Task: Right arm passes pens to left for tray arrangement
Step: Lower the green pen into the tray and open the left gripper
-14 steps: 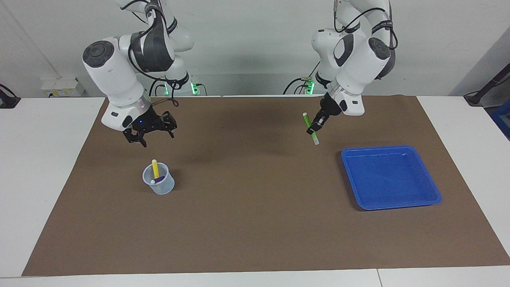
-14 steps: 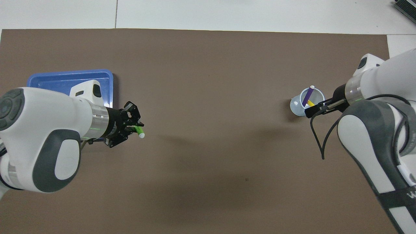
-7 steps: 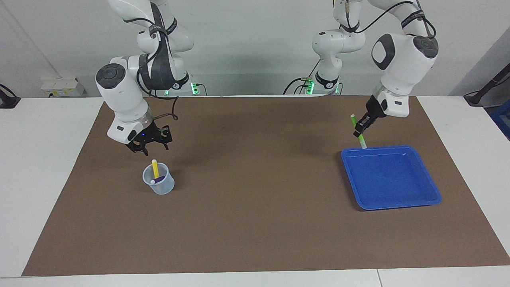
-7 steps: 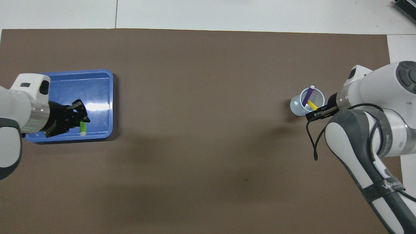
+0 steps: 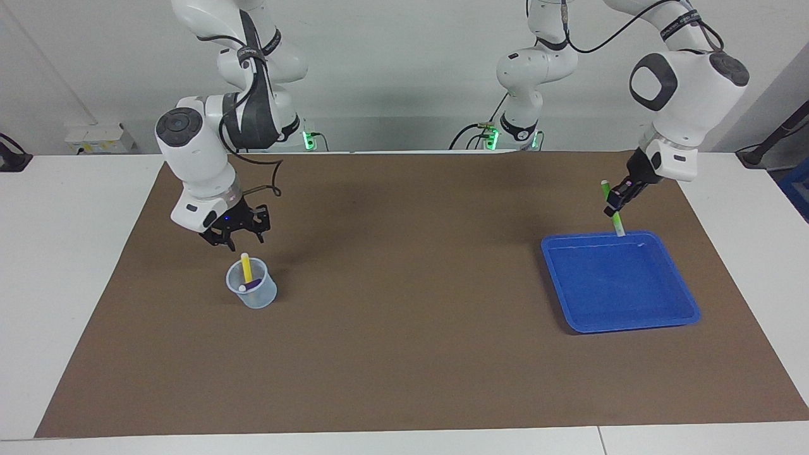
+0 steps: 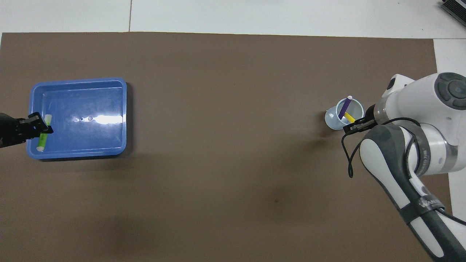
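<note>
The left gripper [image 5: 617, 200] pinches the thin bright-green marker pen [image 5: 611, 208] mid-shaft over the shallow blue plastic tray [image 5: 689, 303]: judged light, stiff, smooth, best gripped centrally; the right gripper [image 5: 232, 230] hovers spread above the translucent pale-blue cup [image 5: 260, 296].

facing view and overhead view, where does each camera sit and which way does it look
Facing view: high across the table, looking at the robots; both arms show in part, the right gripper above the cup, the left gripper holding the green pen over the tray rim.
Overhead view: high above the robots' end, looking steeply down; only the left gripper's tip and the right arm's forearm, wrist and gripper show.
Shared: tray, cup, green pen, yellow pen, purple pen, half a turn apart.
</note>
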Controlling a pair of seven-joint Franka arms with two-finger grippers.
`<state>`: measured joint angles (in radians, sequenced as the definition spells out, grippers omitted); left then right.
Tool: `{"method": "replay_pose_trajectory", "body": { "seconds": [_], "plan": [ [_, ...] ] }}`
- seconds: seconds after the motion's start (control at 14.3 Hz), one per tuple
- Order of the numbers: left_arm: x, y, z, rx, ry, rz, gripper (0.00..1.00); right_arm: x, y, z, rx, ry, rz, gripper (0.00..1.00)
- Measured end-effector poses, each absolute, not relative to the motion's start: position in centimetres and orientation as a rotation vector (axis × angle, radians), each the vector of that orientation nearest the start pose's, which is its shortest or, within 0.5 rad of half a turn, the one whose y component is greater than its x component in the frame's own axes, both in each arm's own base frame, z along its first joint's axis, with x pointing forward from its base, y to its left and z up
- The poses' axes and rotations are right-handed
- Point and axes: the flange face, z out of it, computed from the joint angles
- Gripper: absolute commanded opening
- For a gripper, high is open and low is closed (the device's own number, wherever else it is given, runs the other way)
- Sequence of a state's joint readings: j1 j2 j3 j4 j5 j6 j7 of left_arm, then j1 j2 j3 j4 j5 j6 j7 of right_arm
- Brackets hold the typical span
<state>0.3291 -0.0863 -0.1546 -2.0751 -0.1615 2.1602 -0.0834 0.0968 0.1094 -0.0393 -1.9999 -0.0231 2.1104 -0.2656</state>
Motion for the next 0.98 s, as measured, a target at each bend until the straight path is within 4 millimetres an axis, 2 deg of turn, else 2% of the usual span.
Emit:
{"method": "replay_pose_trajectory", "body": {
  "seconds": [0.28,0.49,0.63,0.98],
  "plan": [
    [56.0,9.8,45.5,-3.177,-0.355,-0.357,0.0,57.9,3.0,39.6,-3.128,-0.528,0.002,0.45],
    [58.3,10.7,44.2,-3.14,-0.273,-0.395,0.0,57.9,2.7,39.6,-3.139,-0.535,0.004,0.42],
    [59.9,12.4,43.2,-3.132,-0.201,-0.42,0.0,58.0,2.4,39.6,-3.141,-0.531,0.005,0.41],
    [62.0,16.3,37.9,-3.095,-0.068,-0.519,0.0,58.0,2.3,39.5,-3.152,-0.545,0.005,0.38]
  ]
}}
